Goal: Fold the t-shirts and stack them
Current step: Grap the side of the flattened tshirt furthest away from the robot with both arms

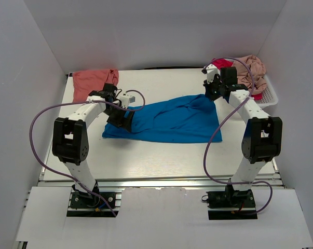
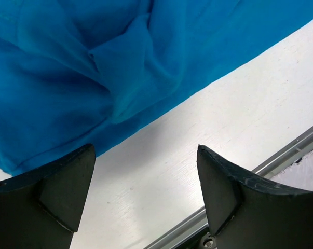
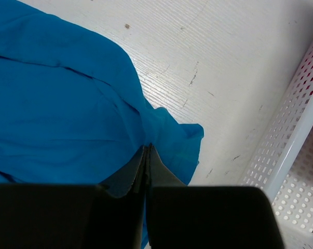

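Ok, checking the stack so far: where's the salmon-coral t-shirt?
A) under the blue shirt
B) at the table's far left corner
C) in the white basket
B: the salmon-coral t-shirt lies at the far left corner of the table, apart from the blue t-shirt and the basket.

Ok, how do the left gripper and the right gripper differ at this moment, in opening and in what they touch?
The left gripper stands wide open; the right gripper is shut. The left gripper holds nothing, with only white table between its jaws, while the right gripper pinches a corner of the bright blue cotton t-shirt. Both sit at that shirt's edges, at opposite ends.
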Robot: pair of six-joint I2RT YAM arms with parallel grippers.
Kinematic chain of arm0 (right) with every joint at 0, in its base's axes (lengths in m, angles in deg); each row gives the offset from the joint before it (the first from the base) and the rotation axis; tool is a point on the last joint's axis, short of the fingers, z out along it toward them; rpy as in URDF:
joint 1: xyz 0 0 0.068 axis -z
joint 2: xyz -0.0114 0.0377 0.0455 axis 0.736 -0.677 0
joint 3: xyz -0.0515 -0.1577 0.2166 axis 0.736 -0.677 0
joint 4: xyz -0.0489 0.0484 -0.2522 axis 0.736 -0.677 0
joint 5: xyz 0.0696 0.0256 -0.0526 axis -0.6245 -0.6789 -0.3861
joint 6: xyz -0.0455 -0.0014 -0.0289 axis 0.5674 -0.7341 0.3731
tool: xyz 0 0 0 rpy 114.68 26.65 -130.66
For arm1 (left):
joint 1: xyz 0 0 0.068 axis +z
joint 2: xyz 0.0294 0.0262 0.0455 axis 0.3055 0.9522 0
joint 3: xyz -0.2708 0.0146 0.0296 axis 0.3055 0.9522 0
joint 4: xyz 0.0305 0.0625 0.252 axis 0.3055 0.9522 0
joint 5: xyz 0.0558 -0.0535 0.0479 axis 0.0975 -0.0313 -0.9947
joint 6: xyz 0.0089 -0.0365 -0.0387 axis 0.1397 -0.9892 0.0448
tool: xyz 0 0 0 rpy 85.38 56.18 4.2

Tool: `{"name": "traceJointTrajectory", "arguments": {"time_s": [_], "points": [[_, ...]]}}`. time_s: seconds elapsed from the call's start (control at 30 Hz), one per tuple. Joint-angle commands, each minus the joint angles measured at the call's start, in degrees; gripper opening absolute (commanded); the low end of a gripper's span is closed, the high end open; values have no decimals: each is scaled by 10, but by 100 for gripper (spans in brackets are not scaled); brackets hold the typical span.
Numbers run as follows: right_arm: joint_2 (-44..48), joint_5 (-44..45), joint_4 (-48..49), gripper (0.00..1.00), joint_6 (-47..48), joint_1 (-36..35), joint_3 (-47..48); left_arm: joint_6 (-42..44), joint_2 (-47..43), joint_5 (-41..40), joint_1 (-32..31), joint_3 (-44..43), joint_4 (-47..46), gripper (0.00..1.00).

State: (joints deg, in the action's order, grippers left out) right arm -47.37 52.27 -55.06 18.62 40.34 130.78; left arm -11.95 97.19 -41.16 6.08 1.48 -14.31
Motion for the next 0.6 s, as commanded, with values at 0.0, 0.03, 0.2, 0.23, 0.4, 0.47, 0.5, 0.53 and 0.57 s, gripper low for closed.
{"name": "traceJointTrajectory", "arguments": {"time_s": [0.0, 0.03, 0.2, 0.23, 0.4, 0.47, 0.5, 0.53, 0.57], "points": [[-3, -2, 18, 0, -3, -2, 26, 7, -40, 29, 4, 18, -19, 88], [-3, -1, 18, 0, -3, -3, 27, 4, -44, 29, 4, 21, -28, 87], [-6, -1, 18, 0, -4, -7, 24, 12, -56, 15, 4, 43, -73, 85], [-5, 1, 20, 0, -3, -7, 24, 14, -59, 8, 4, 47, -82, 85], [-4, 2, 23, 0, -3, -8, 21, 20, -69, 0, 4, 72, -116, 82], [-6, 1, 23, 0, -4, -8, 21, 21, -75, -7, 4, 88, -140, 82], [-7, 1, 23, 0, -4, -9, 22, 21, -75, -10, 4, 92, -147, 82], [-7, 1, 22, 0, -4, -9, 22, 22, -72, -11, 4, 95, -151, 81], [-7, 2, 23, 0, -4, -9, 23, 22, -67, -11, 4, 96, -151, 80]]}}
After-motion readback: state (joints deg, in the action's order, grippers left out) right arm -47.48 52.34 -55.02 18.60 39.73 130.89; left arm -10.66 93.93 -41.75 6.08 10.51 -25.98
